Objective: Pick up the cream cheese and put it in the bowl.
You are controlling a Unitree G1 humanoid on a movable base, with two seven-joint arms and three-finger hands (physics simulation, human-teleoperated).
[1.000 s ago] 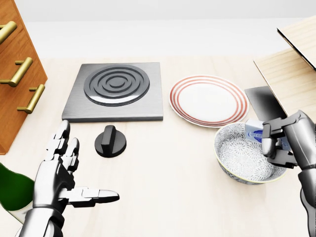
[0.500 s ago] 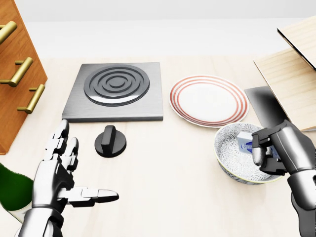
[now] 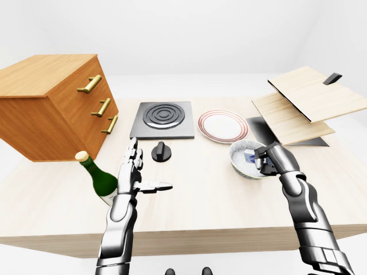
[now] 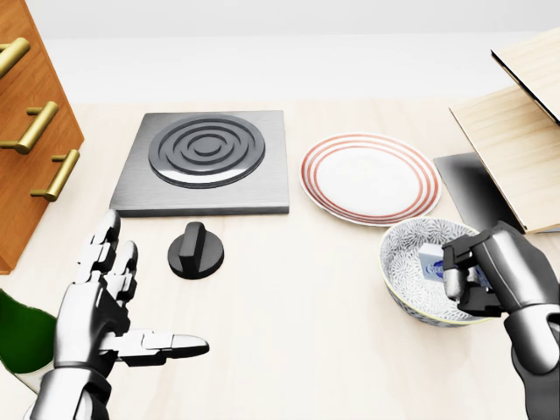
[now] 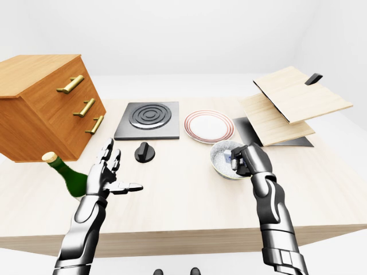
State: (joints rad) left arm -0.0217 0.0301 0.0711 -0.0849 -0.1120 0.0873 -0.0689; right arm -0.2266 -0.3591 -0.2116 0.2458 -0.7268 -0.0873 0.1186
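The cream cheese [image 4: 432, 265] is a small white and blue box. My right hand [image 4: 468, 278] is shut on it and holds it inside the patterned bowl [image 4: 404, 282], low over the bowl's right side, in the head view's lower right. The fingers hide most of the box. It also shows in the left-eye view [image 3: 251, 158]. My left hand [image 4: 109, 306] is open and empty, fingers spread above the table at the head view's lower left.
A red-rimmed plate [image 4: 369, 178] lies above the bowl. A grey hob [image 4: 205, 161] and its black knob [image 4: 194, 249] are to the left. A wooden drawer unit [image 3: 54, 103] and a green bottle [image 3: 99, 179] stand at the left. Wooden boards [image 3: 304, 103] overhang at the right.
My right hand has moved left and down with the cream cheese, from the bowl's right rim into the bowl. The left hand has barely moved.
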